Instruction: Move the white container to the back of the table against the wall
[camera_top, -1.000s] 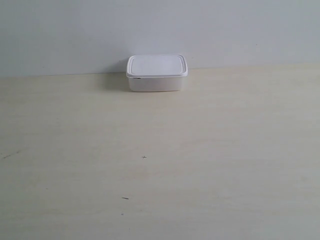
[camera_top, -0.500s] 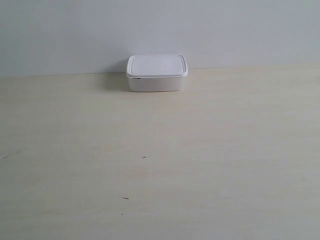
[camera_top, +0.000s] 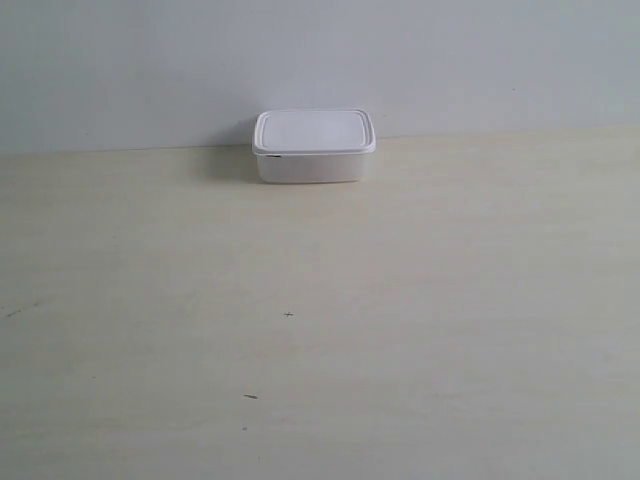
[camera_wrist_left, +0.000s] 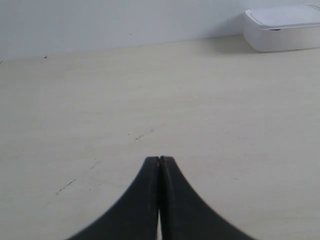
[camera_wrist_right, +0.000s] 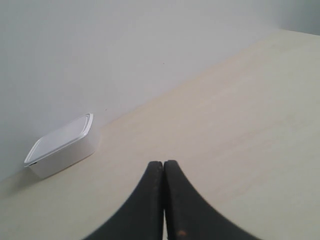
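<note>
Against the wall (camera_top: 320, 60), the white container (camera_top: 313, 146) seems light and slick (pinch its sides); left gripper (camera_wrist_left: 159, 161) and right gripper (camera_wrist_right: 163, 164) are closed, empty.

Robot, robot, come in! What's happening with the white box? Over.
Left gripper shut, empty. Right gripper shut, empty. White container by the wall, lid on. Nothing blocking it.

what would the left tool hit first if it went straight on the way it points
The left tool would probably meet bare table, else the wall; the white container sits off that line.
</note>
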